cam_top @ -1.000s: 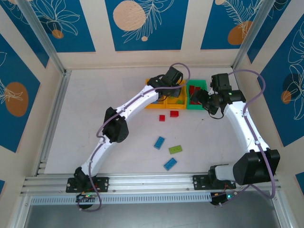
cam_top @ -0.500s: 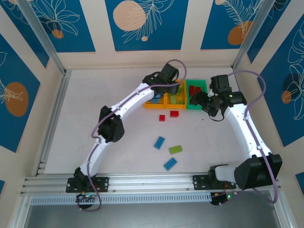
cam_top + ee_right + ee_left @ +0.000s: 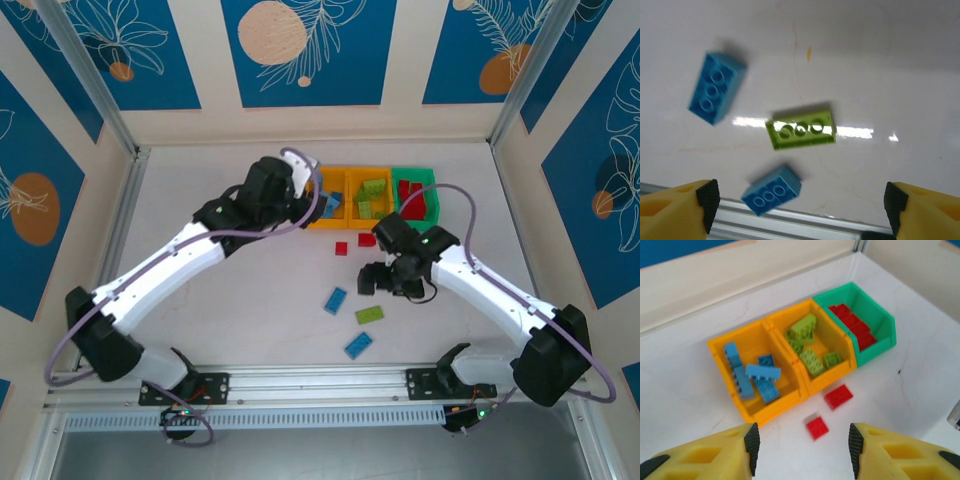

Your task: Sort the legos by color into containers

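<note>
top view: the three containers (image 3: pixel 340 224) stand joined in a row at the far side of the table (image 3: pixel 200 290). five loose legos lie nearer. a larger red brick (image 3: pixel 367 239) and a smaller red brick (image 3: pixel 341 248) lie just near of the bins. a blue brick (image 3: pixel 335 300), a lime brick (image 3: pixel 369 314) and a second blue brick (image 3: pixel 358 345) lie toward the near rail. the left arm (image 3: pixel 190 250) reaches to the left end of the row. the right arm (image 3: pixel 480 285) ends over the table, just far of the lime brick.

left wrist view: this adds the bin contents.
- left orange bin (image 3: pixel 722 347): blue bricks, one of them long, lying crossed.
- middle orange bin (image 3: pixel 790 312): lime bricks, some tilted.
- green bin (image 3: pixel 884 332): red bricks in a line.

the two loose red bricks lie apart from each other, beside the middle bin's near wall. the left gripper (image 3: pixel 804 452) has its fingers spread, with nothing between them.

right wrist view: this adds surface detail. each of the three near bricks shows three round marks in a row on its upper face. the right gripper (image 3: pixel 800 205) stands wide apart and empty above them.
</note>
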Action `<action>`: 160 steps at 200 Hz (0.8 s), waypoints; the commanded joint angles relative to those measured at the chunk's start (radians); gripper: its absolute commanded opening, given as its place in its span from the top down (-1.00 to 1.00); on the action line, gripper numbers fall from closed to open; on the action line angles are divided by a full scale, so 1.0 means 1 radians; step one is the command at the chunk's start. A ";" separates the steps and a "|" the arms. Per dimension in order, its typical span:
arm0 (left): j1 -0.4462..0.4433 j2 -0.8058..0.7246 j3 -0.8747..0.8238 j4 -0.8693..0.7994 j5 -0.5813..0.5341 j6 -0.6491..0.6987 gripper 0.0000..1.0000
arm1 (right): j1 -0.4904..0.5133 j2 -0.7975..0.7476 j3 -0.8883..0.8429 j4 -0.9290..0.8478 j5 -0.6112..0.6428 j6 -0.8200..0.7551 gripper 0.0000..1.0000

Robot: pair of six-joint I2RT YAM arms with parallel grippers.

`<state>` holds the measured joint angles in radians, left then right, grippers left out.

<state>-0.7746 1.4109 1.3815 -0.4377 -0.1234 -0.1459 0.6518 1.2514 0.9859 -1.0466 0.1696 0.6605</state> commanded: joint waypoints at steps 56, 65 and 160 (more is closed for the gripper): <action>-0.004 -0.299 -0.357 -0.008 0.370 0.511 -0.67 | 0.167 0.242 -0.039 0.062 0.073 -0.042 -0.94; -0.004 -0.321 -0.376 -0.036 0.385 0.556 -0.78 | 0.170 0.269 -0.041 0.082 0.073 -0.046 -0.94; -0.004 -0.361 -0.471 -0.022 0.431 0.629 -0.92 | 0.168 0.410 -0.099 0.197 0.059 -0.043 -0.67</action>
<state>-0.7746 1.0428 0.9176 -0.5014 0.2592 0.4595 0.8169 1.6527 0.9222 -0.8604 0.2245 0.6083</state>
